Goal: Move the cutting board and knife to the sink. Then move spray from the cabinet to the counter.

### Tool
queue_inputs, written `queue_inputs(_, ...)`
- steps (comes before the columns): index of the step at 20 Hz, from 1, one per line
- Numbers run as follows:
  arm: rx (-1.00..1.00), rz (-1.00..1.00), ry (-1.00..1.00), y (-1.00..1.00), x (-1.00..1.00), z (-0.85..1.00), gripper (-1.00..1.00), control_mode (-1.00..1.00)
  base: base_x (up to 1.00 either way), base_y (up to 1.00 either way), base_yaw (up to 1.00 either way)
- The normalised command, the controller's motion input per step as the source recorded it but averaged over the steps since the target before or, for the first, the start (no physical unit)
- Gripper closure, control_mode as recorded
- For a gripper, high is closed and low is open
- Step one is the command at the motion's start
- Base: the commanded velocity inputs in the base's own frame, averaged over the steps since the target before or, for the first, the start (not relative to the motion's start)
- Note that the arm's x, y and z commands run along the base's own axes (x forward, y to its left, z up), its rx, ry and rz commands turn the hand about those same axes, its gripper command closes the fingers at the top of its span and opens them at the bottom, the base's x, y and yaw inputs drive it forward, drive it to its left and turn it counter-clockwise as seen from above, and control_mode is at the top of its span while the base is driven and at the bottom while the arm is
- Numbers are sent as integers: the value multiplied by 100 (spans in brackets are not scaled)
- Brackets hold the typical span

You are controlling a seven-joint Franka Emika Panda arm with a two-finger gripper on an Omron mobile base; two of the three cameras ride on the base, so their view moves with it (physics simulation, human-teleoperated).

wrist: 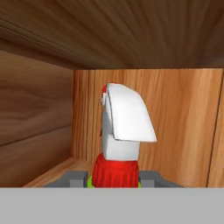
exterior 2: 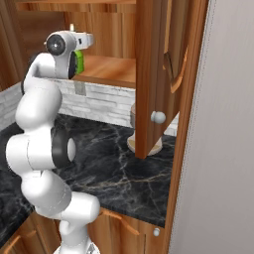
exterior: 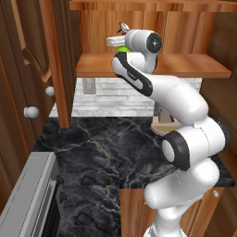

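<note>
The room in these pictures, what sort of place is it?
A simulated kitchen, most likely. An open wooden wall cabinet hangs over a black marble counter, with a pale stone-tile wall behind. A green spray bottle stands on the cabinet shelf, where the robot's gripper reaches it.

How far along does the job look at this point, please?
Done: I cannot confirm the first part; no board, knife or sink is in sight. In hand: the arm reaches into the open cabinet, and the gripper sits on either side of the spray at its red collar; whether it is clamped I cannot tell. The green bottle shows beside the wrist on the shelf. Left: bringing it down onto the black counter.
</note>
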Motion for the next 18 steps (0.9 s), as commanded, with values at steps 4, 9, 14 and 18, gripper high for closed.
queue_inputs(4, 3, 0, -1, 0, -57, 0, 100, -100, 0, 0, 0)
queue_inputs(9, 0, -3, 0, 0, -79, 1, 100, -100, 0, 0, 0)
queue_inputs(14, 0, -4, 3, 0, -97, 1, 100, -100, 0, 0, 0)
queue_inputs(18, 0, -4, 4, 0, -97, 4, 100, -100, 0, 0, 0)
